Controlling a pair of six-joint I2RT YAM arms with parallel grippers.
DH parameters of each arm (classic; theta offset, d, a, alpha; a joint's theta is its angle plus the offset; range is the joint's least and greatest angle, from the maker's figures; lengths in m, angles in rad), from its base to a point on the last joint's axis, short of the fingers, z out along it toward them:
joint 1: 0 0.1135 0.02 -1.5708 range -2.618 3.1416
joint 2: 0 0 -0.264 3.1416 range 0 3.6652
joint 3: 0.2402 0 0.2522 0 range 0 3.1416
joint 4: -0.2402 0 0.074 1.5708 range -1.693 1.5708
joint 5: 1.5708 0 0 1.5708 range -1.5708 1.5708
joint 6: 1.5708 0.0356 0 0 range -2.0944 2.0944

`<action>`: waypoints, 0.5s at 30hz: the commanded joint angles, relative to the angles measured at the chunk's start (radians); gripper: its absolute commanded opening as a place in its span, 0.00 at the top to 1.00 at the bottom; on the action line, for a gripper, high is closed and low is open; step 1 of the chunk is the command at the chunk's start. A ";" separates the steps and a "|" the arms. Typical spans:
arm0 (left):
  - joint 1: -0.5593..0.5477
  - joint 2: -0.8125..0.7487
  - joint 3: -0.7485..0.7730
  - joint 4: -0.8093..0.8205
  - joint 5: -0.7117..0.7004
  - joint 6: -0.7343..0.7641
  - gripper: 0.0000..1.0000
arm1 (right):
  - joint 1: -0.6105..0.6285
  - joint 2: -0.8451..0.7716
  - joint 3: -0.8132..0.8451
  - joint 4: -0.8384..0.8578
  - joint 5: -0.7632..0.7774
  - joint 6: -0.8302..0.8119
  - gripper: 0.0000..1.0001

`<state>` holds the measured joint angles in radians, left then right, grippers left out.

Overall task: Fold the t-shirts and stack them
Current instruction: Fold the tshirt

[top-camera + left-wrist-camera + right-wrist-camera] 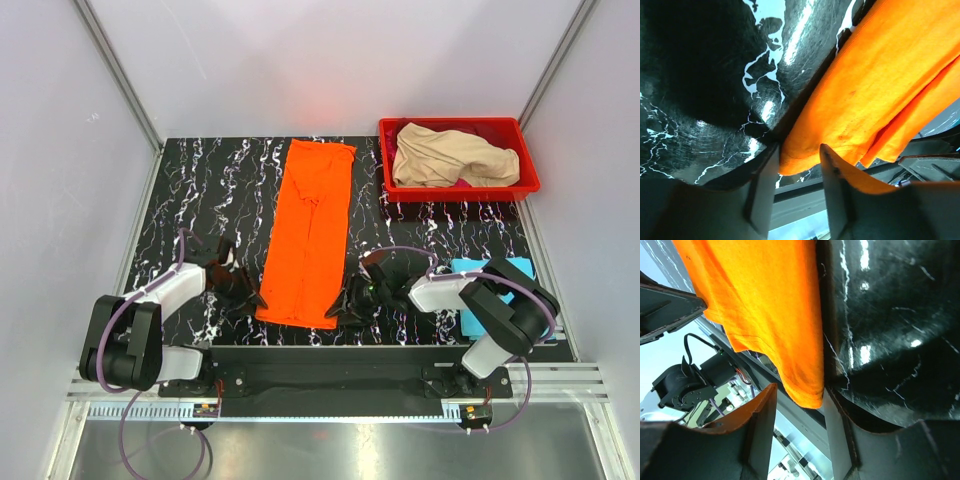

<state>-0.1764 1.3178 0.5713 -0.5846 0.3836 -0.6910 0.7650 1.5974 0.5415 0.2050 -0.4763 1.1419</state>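
I see the orange t-shirt point(308, 232) lying as a long strip mid-frame on the table point(200, 190), its near hem close to the lower edge. Left gripper point(796, 167) and right gripper point(800, 402) each straddle a near corner, jaws apart, not clamped. A wide band of tabletop runs left of the strip. Beige t-shirt point(450, 155) sits in the red bin point(460, 190) upper right. Light blue t-shirt point(492, 268) is lower right, partly under my right arm.
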 commanded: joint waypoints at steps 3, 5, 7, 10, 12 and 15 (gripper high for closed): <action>-0.012 0.011 -0.028 0.029 -0.037 0.005 0.66 | 0.010 0.049 -0.005 0.002 0.028 -0.005 0.54; -0.020 0.000 -0.034 0.031 -0.032 0.004 0.74 | 0.010 0.049 -0.008 0.008 0.027 -0.004 0.60; -0.029 -0.015 -0.050 0.054 -0.017 -0.002 0.95 | 0.010 0.049 -0.012 0.022 0.024 -0.001 0.74; -0.057 -0.040 -0.085 0.068 0.027 -0.024 1.00 | 0.010 0.020 -0.028 0.013 0.033 0.002 0.99; -0.087 -0.063 -0.090 0.065 0.028 -0.036 1.00 | 0.011 -0.017 -0.038 -0.025 0.048 -0.008 1.00; -0.158 -0.109 -0.111 0.083 0.029 -0.085 1.00 | 0.010 -0.063 -0.015 -0.137 0.064 -0.071 1.00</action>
<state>-0.2878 1.2457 0.4889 -0.5163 0.4007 -0.7349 0.7658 1.5955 0.5194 0.1822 -0.4572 1.1358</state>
